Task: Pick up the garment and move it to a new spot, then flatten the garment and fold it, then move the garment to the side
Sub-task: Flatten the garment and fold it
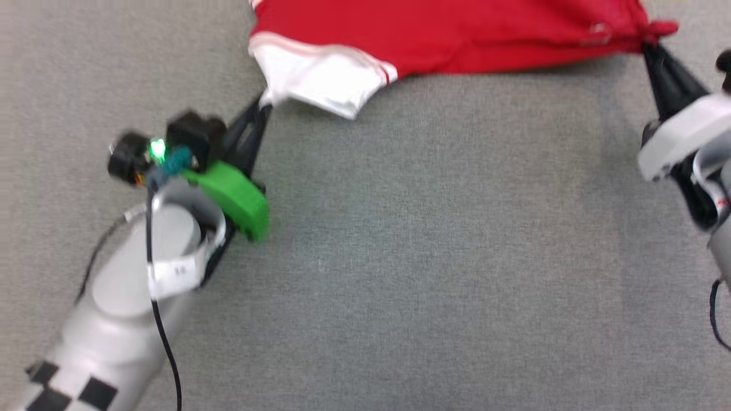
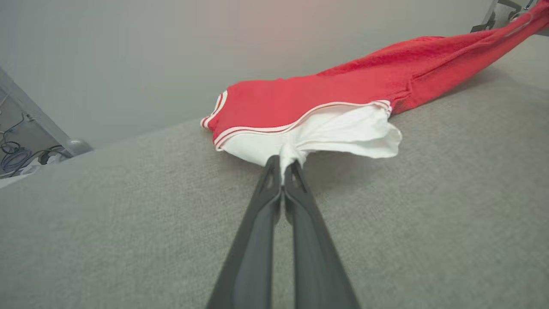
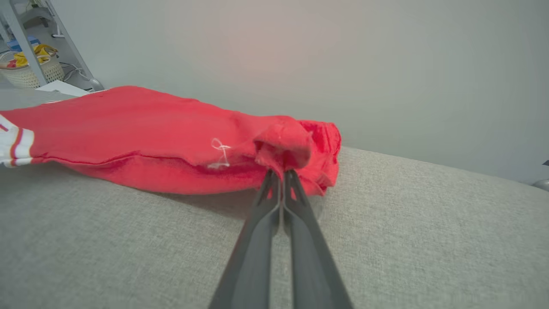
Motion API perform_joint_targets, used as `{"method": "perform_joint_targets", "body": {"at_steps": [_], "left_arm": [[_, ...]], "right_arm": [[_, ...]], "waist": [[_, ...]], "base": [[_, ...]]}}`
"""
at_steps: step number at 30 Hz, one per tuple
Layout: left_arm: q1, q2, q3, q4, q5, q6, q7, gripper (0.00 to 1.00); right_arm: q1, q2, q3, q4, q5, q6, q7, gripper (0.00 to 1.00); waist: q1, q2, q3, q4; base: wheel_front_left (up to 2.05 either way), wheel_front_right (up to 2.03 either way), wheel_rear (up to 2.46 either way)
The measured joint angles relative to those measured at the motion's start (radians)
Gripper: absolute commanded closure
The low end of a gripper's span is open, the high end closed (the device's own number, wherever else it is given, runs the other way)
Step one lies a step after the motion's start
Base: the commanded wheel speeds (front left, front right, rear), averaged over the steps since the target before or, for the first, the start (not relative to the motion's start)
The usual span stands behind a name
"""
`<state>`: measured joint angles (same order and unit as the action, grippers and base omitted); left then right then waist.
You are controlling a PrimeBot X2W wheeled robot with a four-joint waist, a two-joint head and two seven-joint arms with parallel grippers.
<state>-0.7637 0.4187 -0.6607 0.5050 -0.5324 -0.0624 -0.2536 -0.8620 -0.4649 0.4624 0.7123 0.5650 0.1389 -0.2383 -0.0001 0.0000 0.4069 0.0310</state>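
Observation:
The garment (image 1: 457, 34), a red jersey with a white sleeve and striped trim, stretches across the far side of the grey table in the head view. My left gripper (image 1: 264, 104) is shut on the white sleeve's edge at the garment's left end; the left wrist view shows the sleeve (image 2: 334, 133) pinched at the tips of my left gripper (image 2: 282, 165). My right gripper (image 1: 648, 48) is shut on a bunched red corner at the right end; in the right wrist view my right gripper (image 3: 281, 174) has the red cloth (image 3: 171, 137) gathered at its tips. The chest print is hidden.
Grey cloth-covered table (image 1: 428, 257) spreads wide in front of the garment. A metal frame leg and cables (image 2: 25, 150) stand beyond the table's edge. A basket (image 3: 25, 73) sits on the floor beside a rack.

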Motion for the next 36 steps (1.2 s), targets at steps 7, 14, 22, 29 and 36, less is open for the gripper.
{"method": "perform_joint_targets", "body": {"at_steps": [7, 14, 22, 29, 36], "left_arm": [[0.234, 0.038, -0.012, -0.06, -0.048, 0.033, 0.007, 1.0], [0.407, 0.099, -0.02, -0.146, -0.077, 0.068, 0.018, 1.0], [0.543, 0.133, -0.057, -0.259, -0.09, 0.103, 0.062, 1.0], [0.645, 0.174, -0.081, -0.339, -0.117, 0.125, 0.101, 1.0], [0.738, 0.23, -0.104, -0.426, -0.136, 0.14, 0.139, 1.0]], "right_arm": [[0.18, -0.028, 0.03, -0.03, 0.131, 0.0, 0.032, 1.0], [0.352, -0.029, 0.021, -0.063, 0.276, 0.0, 0.073, 1.0], [0.542, -0.053, -0.012, -0.122, 0.399, 0.0, 0.112, 1.0], [0.67, -0.08, -0.046, -0.202, 0.444, 0.0, 0.15, 1.0], [0.806, -0.105, -0.086, -0.277, 0.432, 0.0, 0.2, 1.0]], "waist": [[0.0, 0.0, -0.117, 0.024], [0.0, 0.0, -0.227, 0.045], [0.0, 0.0, -0.336, 0.061], [0.0, 0.0, -0.413, 0.062], [0.0, 0.0, -0.464, 0.056]], "base": [[0.0, 0.0, 0.0], [0.0, 0.0, 0.0], [0.0, 0.0, 0.0], [0.0, 0.0, 0.0], [0.0, 0.0, 0.0]]}}
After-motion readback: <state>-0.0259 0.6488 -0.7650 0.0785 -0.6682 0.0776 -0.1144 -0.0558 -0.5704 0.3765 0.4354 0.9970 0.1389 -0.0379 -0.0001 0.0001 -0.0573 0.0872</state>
